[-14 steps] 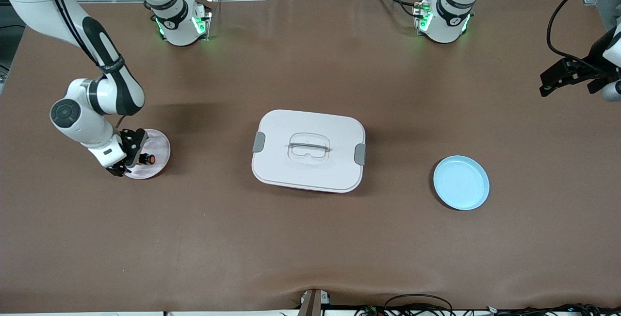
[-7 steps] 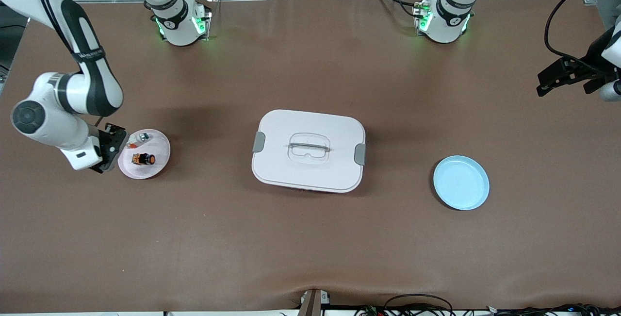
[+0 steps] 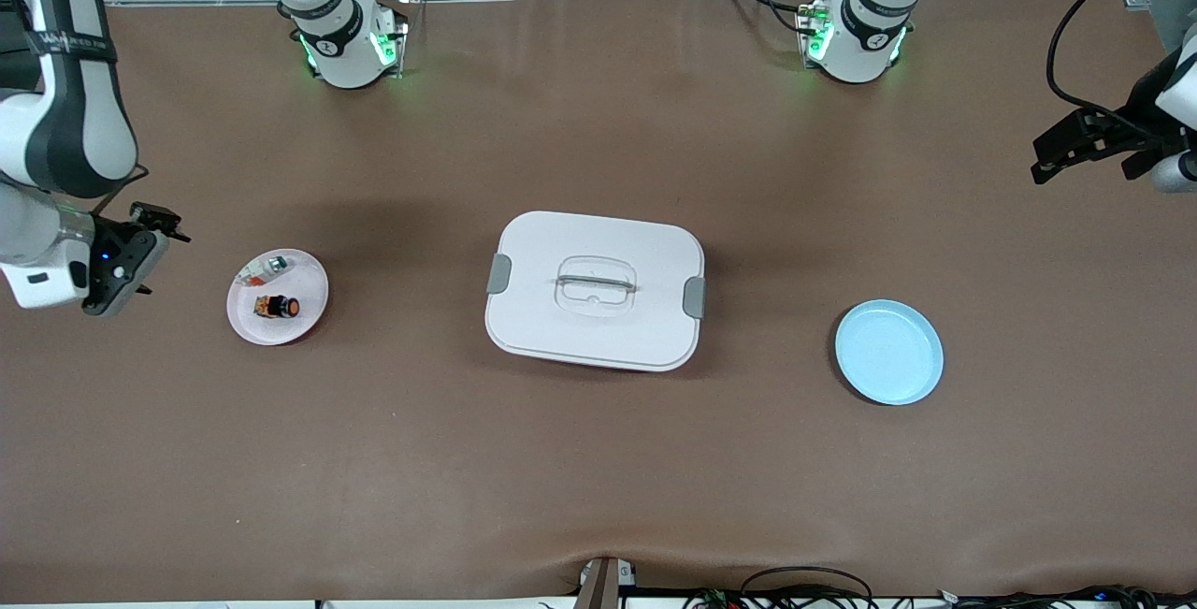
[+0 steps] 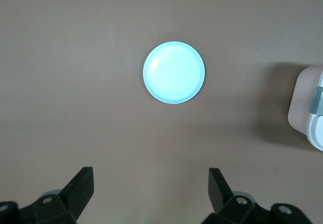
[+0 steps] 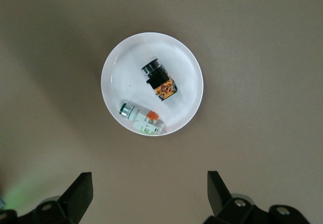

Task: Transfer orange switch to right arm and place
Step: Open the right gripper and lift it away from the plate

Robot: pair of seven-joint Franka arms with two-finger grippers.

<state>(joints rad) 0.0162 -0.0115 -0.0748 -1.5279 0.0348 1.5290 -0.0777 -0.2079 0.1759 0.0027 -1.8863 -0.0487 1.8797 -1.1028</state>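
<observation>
Orange switch (image 3: 277,307) on its side, cap toward lidded box (image 3: 595,291).

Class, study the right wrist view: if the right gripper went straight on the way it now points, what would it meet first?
Most likely the white plate holding the orange switch, or bare table beside it. The right gripper, fingers open, points down at the table; nothing else shows between, though depth is unclear.
</observation>
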